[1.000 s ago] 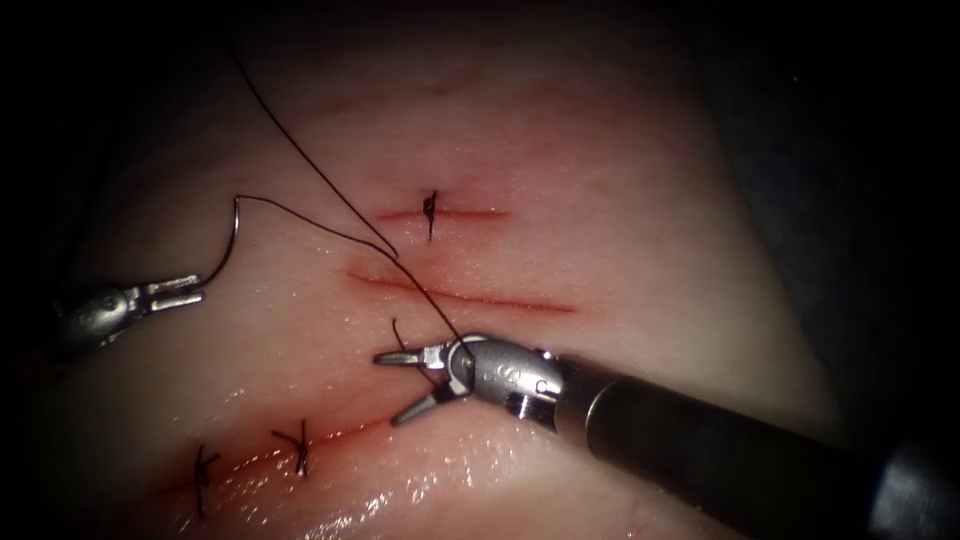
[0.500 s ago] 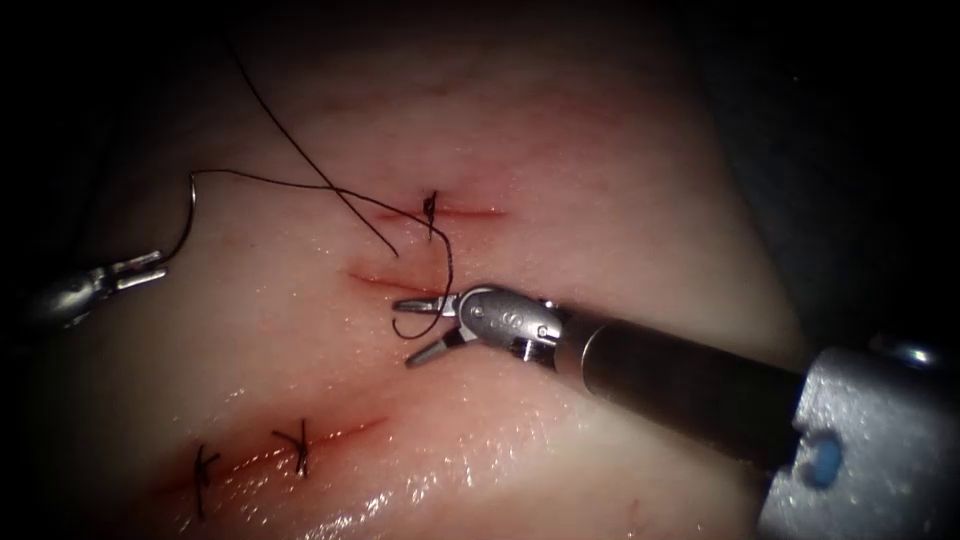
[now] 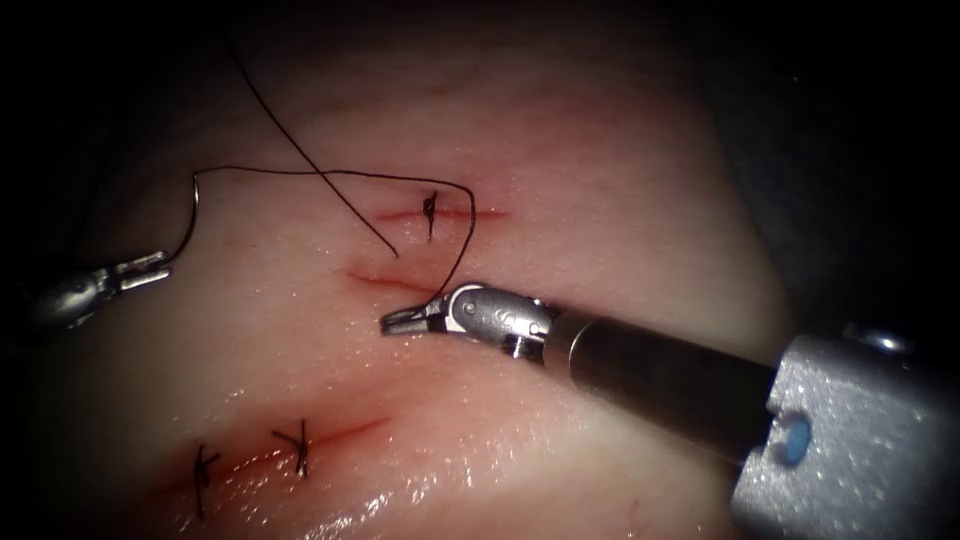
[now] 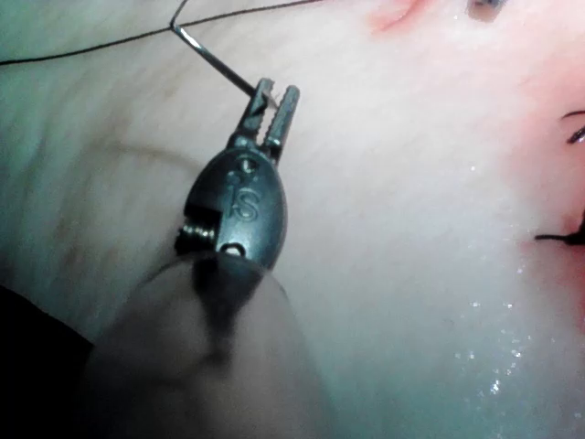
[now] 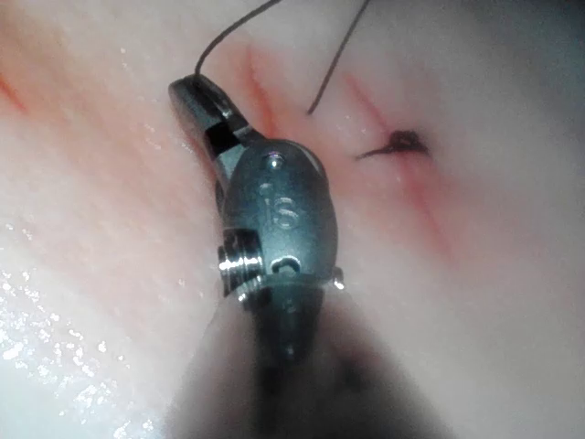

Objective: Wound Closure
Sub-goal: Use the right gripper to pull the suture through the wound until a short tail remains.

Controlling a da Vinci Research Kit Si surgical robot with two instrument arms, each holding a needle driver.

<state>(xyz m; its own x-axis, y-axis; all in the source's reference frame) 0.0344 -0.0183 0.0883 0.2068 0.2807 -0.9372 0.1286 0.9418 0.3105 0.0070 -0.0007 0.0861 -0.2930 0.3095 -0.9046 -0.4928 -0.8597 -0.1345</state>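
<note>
- Left tool point(image 3: 145, 272) is seen far left of the cuts, jaws pressed together on the needle point(image 3: 190, 215) near one end of its curve — also seen close up in the left wrist view point(image 4: 271, 108), where the thin steel needle point(image 4: 215, 59) is pinched between the jaws.
- Needle is held clear of the tissue point(image 3: 600, 200), curving upward from the jaws; it is not in the tissue.
- Thread point(image 3: 330, 174) — dark, fine — is run from the needle's upper end rightward in an arc, then down to the right tool point(image 3: 405, 320).
- Right tool's jaws are closed on the thread, at the middle cut point(image 3: 385, 282); in the right wrist view the jaws point(image 5: 206, 114) are seen pressed together with thread point(image 5: 228, 32) leaving their tip.
- A second strand point(image 3: 300, 150) is laid diagonally from upper left, its free end lying just above the middle cut.
- Tissue is pale, wet, glossy; three reddish cuts are seen.
- Upper cut point(image 3: 470, 212) carries one dark knot point(image 3: 430, 208); lower cut point(image 3: 330, 436) carries two knotted stitches point(image 3: 298, 442).
- Red fluid point(image 3: 250, 465) is smeared along the lower cut.
</note>
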